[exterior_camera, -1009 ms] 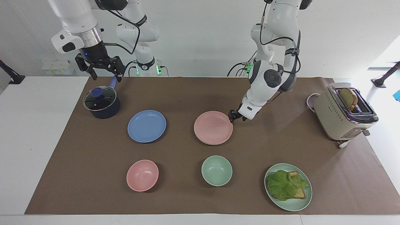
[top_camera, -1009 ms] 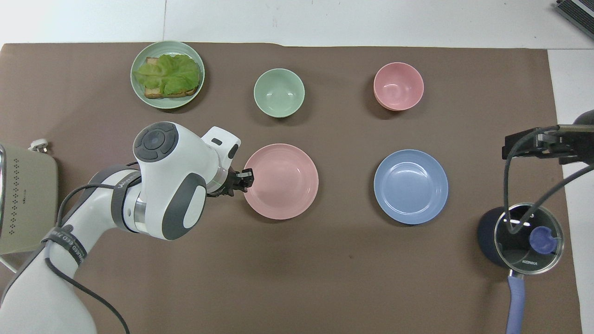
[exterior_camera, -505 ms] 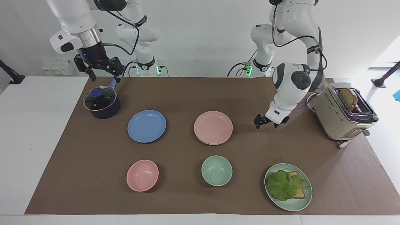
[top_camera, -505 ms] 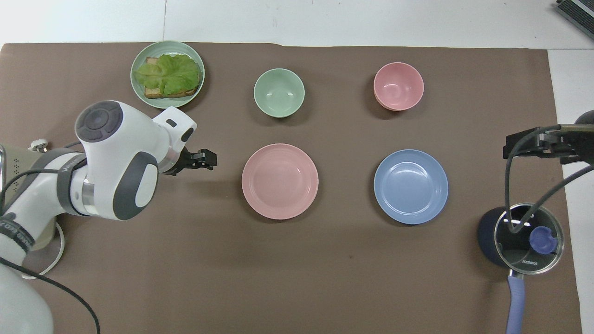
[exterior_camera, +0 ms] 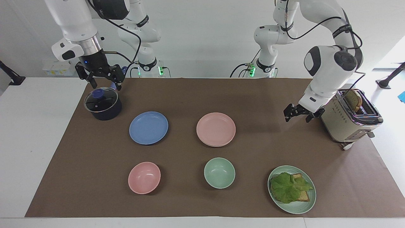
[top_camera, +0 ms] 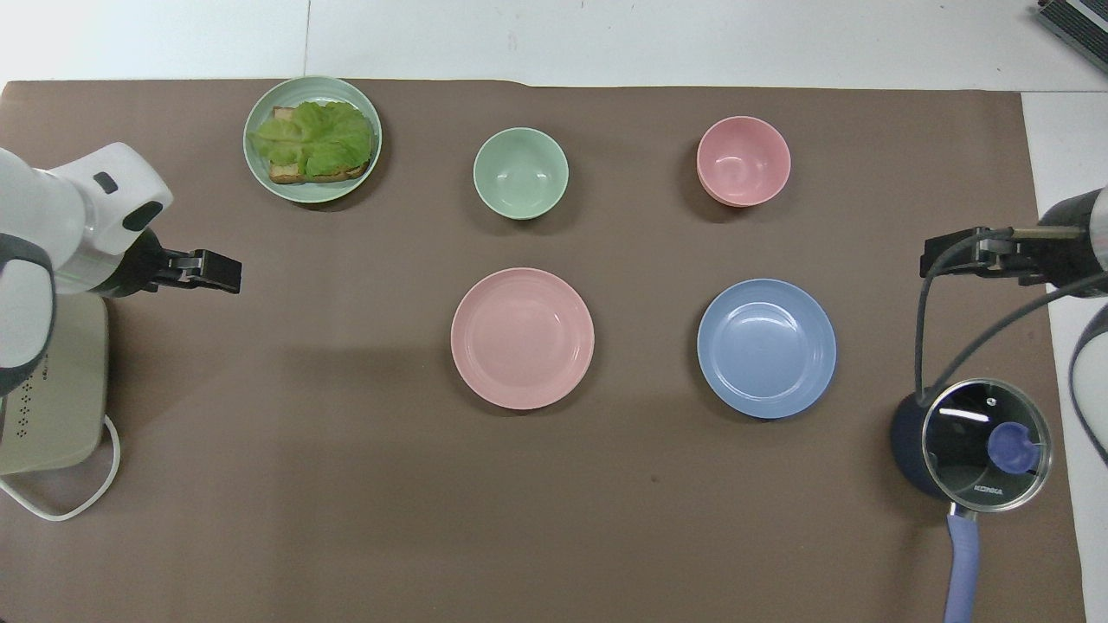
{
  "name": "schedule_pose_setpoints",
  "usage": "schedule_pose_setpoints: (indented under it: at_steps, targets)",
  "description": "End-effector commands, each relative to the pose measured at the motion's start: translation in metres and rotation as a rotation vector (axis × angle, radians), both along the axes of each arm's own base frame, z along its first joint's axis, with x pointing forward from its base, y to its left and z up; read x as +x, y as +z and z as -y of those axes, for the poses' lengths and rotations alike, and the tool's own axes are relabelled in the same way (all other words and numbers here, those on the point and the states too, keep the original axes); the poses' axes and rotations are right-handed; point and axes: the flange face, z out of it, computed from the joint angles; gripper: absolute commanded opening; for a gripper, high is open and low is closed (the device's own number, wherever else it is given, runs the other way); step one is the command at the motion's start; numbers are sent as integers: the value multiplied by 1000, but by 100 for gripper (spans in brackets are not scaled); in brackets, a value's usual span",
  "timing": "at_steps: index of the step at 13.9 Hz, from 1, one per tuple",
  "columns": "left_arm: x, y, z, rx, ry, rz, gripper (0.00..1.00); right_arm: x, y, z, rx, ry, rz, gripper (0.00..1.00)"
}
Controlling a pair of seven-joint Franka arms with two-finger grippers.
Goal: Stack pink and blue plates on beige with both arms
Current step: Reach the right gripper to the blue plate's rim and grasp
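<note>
Brown mat (exterior_camera: 190,95) (pink plate (exterior_camera: 216,129) stacked)

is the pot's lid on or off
On. The glass lid with its blue knob sits flat on the dark pot, rim to rim.

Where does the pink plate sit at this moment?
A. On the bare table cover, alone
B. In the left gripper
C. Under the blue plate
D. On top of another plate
D: in the facing view a paler rim of a second plate shows under the pink plate; the blue plate lies apart beside it, and the left gripper, empty, is up by the toaster.
</note>
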Motion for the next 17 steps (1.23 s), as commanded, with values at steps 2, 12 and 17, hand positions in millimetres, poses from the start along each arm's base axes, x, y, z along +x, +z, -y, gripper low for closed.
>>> schedule_pose_setpoints:
  at_steps: [2, 12, 17]
  targets:
    - [3, 4, -2, 16, -8, -7, 100, 2, -62, 7, 16, 17, 20, 100]
    - [3, 4, -2, 16, -8, -9, 100, 0, -212, 3, 35, 52, -14, 100]
    - [3, 4, -2, 16, -8, -7, 100, -1, -240, 1, 36, 55, -15, 100]
